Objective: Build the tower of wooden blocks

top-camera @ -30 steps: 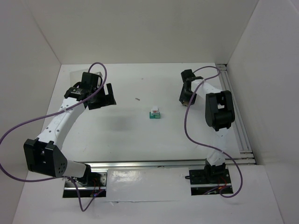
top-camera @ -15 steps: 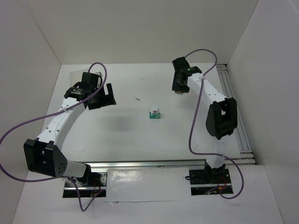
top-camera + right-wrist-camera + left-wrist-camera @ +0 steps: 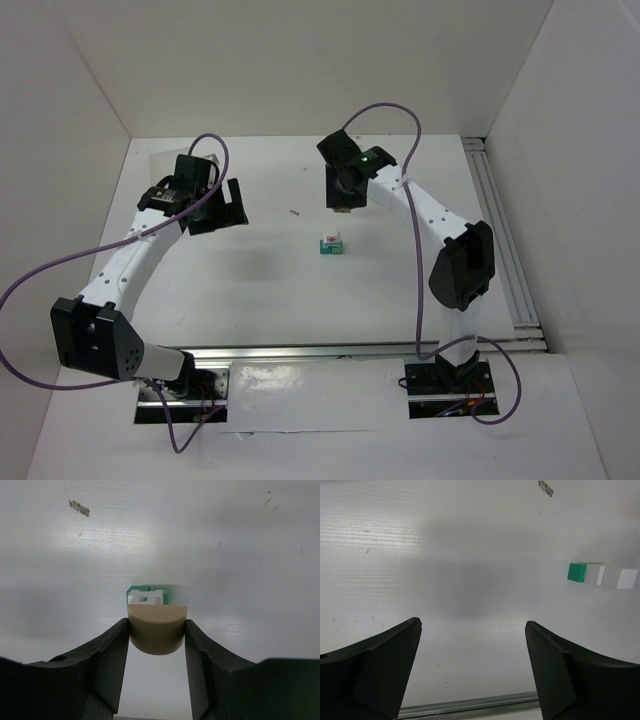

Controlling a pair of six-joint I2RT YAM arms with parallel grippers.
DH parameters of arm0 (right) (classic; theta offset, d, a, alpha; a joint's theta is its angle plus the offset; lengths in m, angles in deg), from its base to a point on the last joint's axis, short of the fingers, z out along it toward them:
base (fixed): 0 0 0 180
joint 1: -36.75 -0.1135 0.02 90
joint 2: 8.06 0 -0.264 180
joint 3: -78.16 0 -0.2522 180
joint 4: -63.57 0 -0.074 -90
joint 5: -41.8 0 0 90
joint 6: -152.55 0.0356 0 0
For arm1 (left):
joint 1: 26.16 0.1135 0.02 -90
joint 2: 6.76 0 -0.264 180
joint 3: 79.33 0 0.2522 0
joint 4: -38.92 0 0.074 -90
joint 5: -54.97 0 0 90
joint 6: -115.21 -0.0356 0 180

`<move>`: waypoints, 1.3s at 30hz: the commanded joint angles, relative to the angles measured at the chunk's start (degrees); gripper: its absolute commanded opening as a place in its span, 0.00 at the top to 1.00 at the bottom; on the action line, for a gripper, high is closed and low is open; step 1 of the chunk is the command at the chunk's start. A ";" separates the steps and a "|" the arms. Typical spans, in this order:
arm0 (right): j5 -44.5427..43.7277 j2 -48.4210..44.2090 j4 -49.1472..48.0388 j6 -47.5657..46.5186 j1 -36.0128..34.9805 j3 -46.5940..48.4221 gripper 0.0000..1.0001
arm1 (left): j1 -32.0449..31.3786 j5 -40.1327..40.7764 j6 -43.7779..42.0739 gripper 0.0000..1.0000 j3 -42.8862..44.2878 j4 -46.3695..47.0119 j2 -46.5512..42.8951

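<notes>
At the middle of the desk [image 3: 250, 290], a touch right of centre: teal-green cube [image 3: 328, 249] flat on the surface, with white cube [image 3: 331, 239] stacked squarely on top. Carries a faint reddish mark on its upper face in the overhead view, too small to read. From the left wrist view, the same pair as a short column lying sideways in the picture, teal-green cube [image 3: 577, 572] at the base and white cube [image 3: 619, 577] touching it.

Above the desk near that stack: tan half-round block [image 3: 157, 632], pinched in the right tool [image 3: 157, 625]. Clenched on the block, one dark finger [image 3: 112, 650] pressed against each flank. In the right wrist view, hangs in front of the stack, with white cube [image 3: 145, 598] and a sliver of teal-green cube [image 3: 134, 589] peeking out past the block's far edge. No telling from that view about contact between block and white cube. In the overhead view, right tool [image 3: 342, 205] just on the far side of the stack.

Well apart to the left: left tool [image 3: 222, 205] over bare desk, released, fingers spread wide around nothing. Likewise in its own wrist view, left tool [image 3: 472, 625] gaping, with only desk surface and a soft shadow between the fingers.

Between the two tools, toward the far side: small dark speck [image 3: 295, 212] on the desk.
</notes>
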State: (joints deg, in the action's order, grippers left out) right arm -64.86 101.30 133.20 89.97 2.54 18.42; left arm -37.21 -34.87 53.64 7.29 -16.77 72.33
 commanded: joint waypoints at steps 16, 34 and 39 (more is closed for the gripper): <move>1.64 0.24 -0.07 5.01 -4.89 -3.93 0.64 | -0.20 1.59 -1.27 0.02 -0.17 0.80 -2.19; 1.55 4.37 -1.12 4.48 -5.42 -3.31 0.64 | -0.20 2.12 -1.27 0.02 -0.70 0.27 -2.71; 1.55 4.90 -1.12 4.48 -5.42 -3.31 0.64 | -0.20 2.12 -1.27 0.02 -0.70 0.27 -2.71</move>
State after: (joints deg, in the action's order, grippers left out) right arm -62.52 106.35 133.47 94.26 -2.47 14.55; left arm -37.21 -33.34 53.64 7.14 -16.82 71.39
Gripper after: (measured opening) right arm 0.518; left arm 0.980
